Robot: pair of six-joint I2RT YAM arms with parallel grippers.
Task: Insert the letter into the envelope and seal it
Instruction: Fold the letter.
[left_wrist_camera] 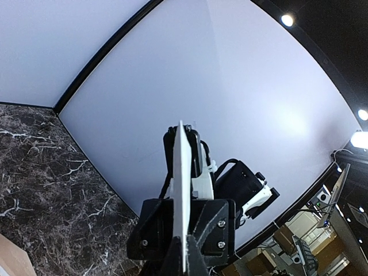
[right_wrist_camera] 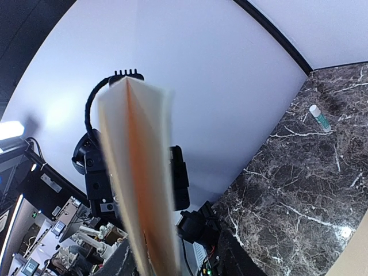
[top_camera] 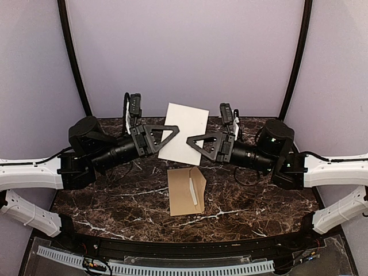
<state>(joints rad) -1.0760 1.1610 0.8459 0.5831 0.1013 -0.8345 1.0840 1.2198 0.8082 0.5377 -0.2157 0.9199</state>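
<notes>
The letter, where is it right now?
In the top view the letter is held up at the centre, pinched in the left gripper with the right gripper closing on it, just beyond the envelope lying on the table.

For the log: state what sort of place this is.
Likely a robotics lab booth: left arm and right arm bolted at a marble-look table, plain lilac walls around it, cluttered shelving beyond.

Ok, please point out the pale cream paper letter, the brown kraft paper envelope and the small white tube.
Pale cream paper letter [top_camera: 187, 121]: top external view, upper middle of sheet.
Brown kraft paper envelope [top_camera: 179, 198]: top external view, brown face.
Small white tube [right_wrist_camera: 319, 117]: right wrist view, its middle.
</notes>
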